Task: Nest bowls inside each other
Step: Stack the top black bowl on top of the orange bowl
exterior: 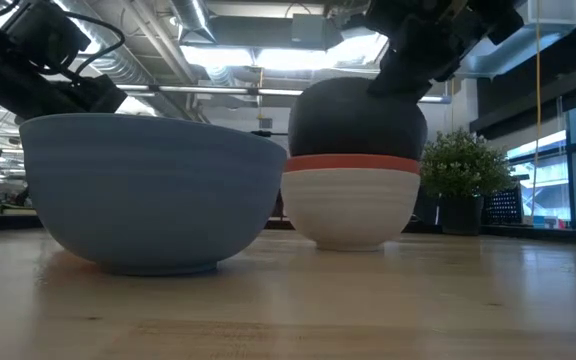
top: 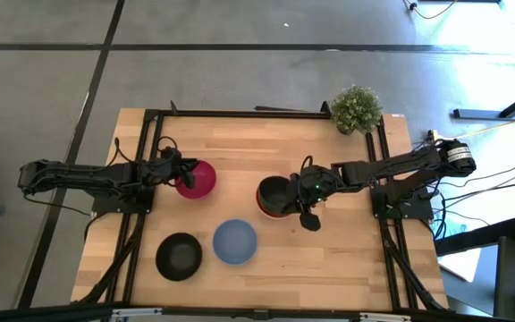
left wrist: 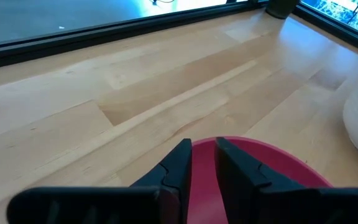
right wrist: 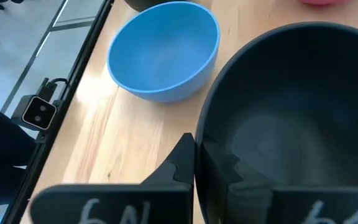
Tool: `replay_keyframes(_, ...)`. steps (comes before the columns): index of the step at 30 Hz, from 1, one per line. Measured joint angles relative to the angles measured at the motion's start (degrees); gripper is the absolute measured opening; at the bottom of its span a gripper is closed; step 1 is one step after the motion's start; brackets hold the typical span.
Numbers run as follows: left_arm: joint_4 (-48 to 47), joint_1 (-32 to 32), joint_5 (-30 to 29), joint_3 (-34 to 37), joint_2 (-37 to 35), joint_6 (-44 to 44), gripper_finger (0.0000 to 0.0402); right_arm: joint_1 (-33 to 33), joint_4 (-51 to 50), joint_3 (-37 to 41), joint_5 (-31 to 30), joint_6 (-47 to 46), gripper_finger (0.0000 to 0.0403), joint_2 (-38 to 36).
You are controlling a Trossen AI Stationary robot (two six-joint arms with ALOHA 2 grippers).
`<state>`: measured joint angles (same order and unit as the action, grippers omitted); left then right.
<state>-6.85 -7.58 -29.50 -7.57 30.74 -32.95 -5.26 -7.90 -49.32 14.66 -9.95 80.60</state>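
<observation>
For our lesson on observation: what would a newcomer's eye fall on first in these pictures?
First, the stack at the table's centre right: a black bowl sits on a red bowl in a white one, with the right end effector shut on the black rim. Next, the left end effector hovers part open over the pink bowl at centre left. A blue bowl and another black bowl stand free near the front.

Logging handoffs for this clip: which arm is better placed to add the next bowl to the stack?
Probably the left: its gripper is already by the pink bowl. The right gripper grips the black bowl in the red-and-white stack.
</observation>
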Motion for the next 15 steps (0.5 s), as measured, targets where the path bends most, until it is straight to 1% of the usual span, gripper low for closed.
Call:
replay_keyframes(9, 0.0, 0.0, 0.0, 0.0, 0.0, 0.0, 0.0065, 0.0, -2.5, 0.0, -4.5, 1.3, 0.0010, 0.0)
replay_keyframes(15, 0.0, 0.0, 0.0, 0.0, 0.0, 0.0, 0.0065, 0.0, -6.1, 0.0, -7.5, 1.4, 0.0010, 0.0)
